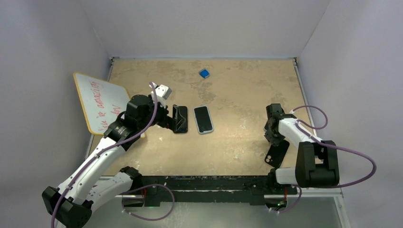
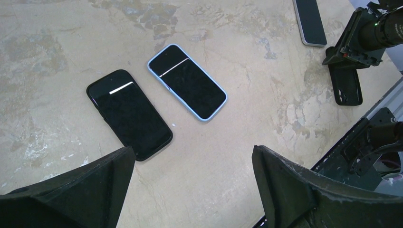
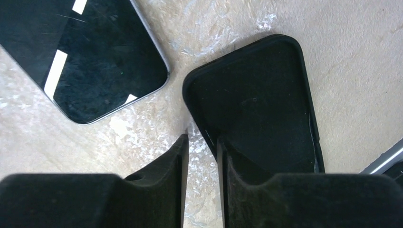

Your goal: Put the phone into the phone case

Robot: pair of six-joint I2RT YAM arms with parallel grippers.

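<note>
Jaws of right gripper (image 3: 203,138) pinch phone case (image 3: 256,104) — lengthwise pointing away

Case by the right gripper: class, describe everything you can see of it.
The case is matte black, rubbery-looking, with rounded corners and a raised rim. Empty, it lies flat, hollow side up, on the table near the front right. The right gripper pinches its rim on one long side, one finger inside, one outside. A phone lies by, not touching.

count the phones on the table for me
3. Two lie side by side in the middle: a black-cased phone and a blue-cased phone. A third, silver-edged phone lies beside the empty black case at the right tool, hidden under that arm in the top view.
</note>
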